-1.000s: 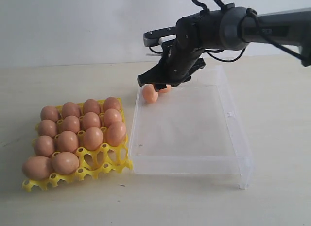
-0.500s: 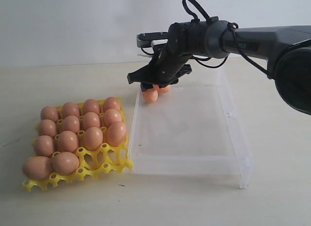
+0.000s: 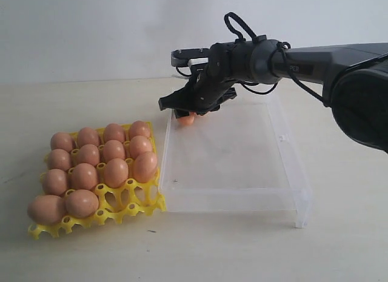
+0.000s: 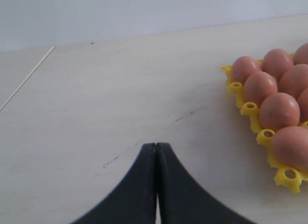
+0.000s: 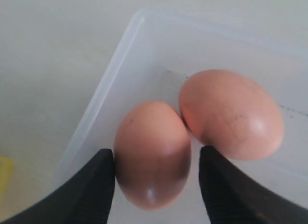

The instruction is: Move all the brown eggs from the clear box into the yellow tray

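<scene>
R arm reaches across to the far left corner of the clear box (image 3: 237, 199), as exterior cam shows it. Right gripper (image 5: 157, 162) is down over that corner, jaws spread, black fingers (image 5: 98, 185) straddling one egg. This near egg (image 5: 151, 154) sits on the box floor close to the corner wall. One finger looks to be touching it or nearly so, a thin gap shows at the other, so I read it as released, not gripping. Second egg (image 5: 231, 115) lies just beside the first, touching it and outside the jaws. Exterior cam shows only a sliver of orange under the gripper, and the rest of the box floor is bare. Yellow tray (image 3: 130, 207) sits on the table (image 3: 339, 245) just left of the box, its near right corner almost touching the box wall. I count 14 brown eggs (image 3: 97, 171) in it: three back rows full, front row w/ two eggs on the left and two open cells on the right. Left gripper (image 4: 156, 146) is clenched, fingertips pressed together w/ nothing between, over bare table, tray corner near it on wrist cam.
</scene>
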